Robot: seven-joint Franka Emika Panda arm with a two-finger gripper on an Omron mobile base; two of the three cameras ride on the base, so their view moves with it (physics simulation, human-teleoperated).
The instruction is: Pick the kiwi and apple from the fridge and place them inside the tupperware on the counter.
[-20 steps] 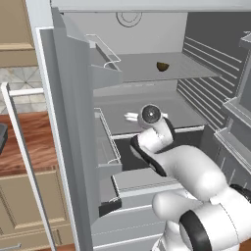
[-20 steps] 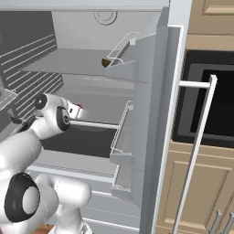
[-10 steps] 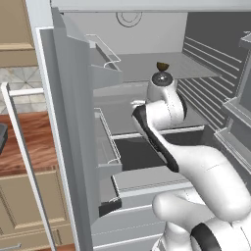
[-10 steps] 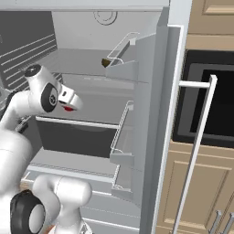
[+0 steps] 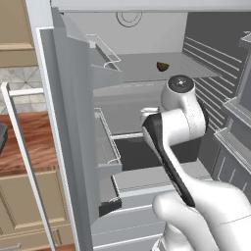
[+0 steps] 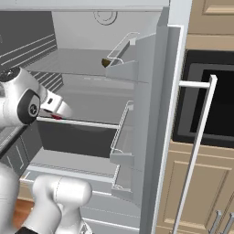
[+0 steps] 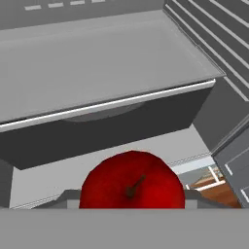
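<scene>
White arm reaches into the fridge (image 5: 147, 73), jaws clamping the apple (image 7: 132, 181).

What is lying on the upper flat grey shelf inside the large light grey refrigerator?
On the upper flat grey shelf of the large light grey refrigerator, one small dark brown oval kiwi lies near the front edge. In the right base view, the wire-railed door bin partly covers it.
</scene>
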